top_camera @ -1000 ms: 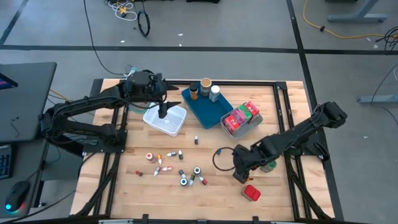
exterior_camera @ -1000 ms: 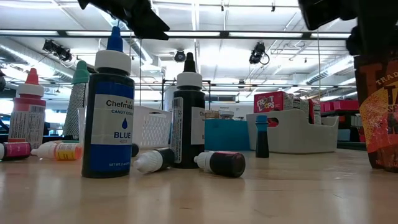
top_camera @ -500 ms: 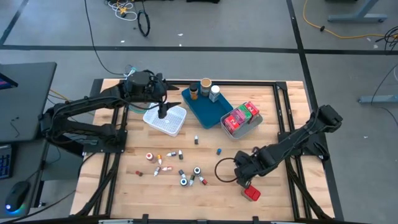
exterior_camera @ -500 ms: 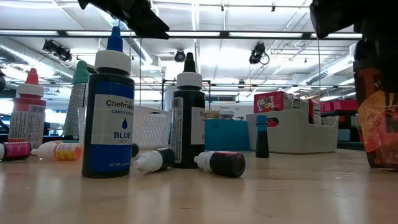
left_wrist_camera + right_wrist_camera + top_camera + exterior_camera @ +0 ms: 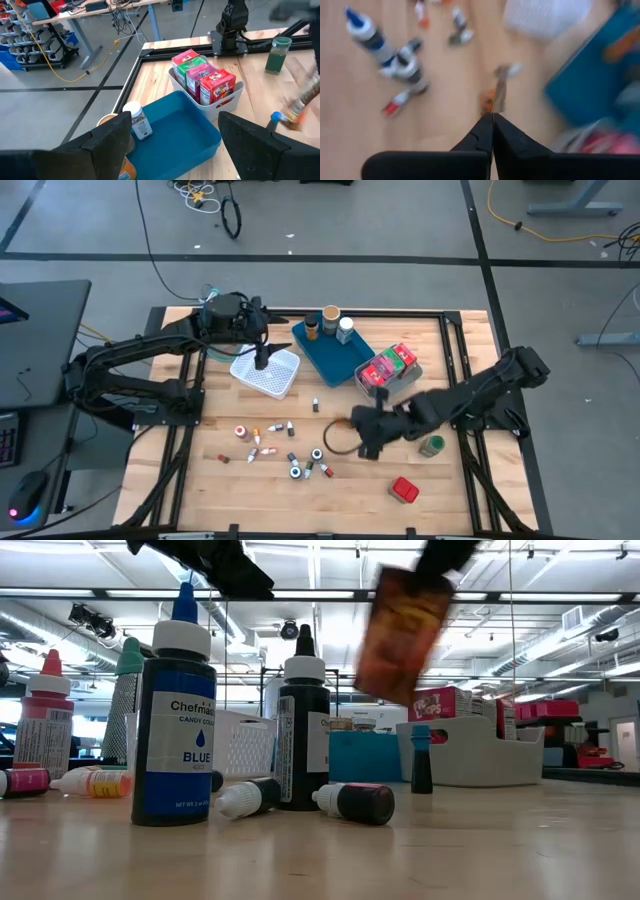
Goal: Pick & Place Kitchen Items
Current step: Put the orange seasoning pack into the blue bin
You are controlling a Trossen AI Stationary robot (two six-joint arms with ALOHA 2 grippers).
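My right gripper (image 5: 366, 436) hangs over the table's middle, shut on a brown-orange packet (image 5: 405, 635) that shows blurred high in the low view. Small bottles (image 5: 290, 452) lie and stand scattered left of it. A blue-labelled bottle (image 5: 175, 725) and a black one (image 5: 303, 730) stand upright on their bases. A red tin (image 5: 404, 490) and a green-capped jar (image 5: 432, 445) rest on the table near the front right. My left gripper (image 5: 262, 358) waits open above the white mesh basket (image 5: 270, 377). My right gripper pinches the packet's top edge (image 5: 498, 102) between its two fingers, coming from above. In the right wrist view the packet shows edge-on just past the fingertips. It hangs tilted below the gripper, lifted clear of the table.
A blue tray (image 5: 330, 352) at the back holds jars. Beside it a grey bin (image 5: 402, 383) is filled with red, pink and green packets. A black cable loop (image 5: 335, 435) lies near my right gripper. Bare wood lies at the front between the bottles and the red tin.
The packet stood on the table at the front right. My right gripper has lifted it clear and carried it toward the table's left and far side. It now hangs tilted in the air. My left arm has kept still.
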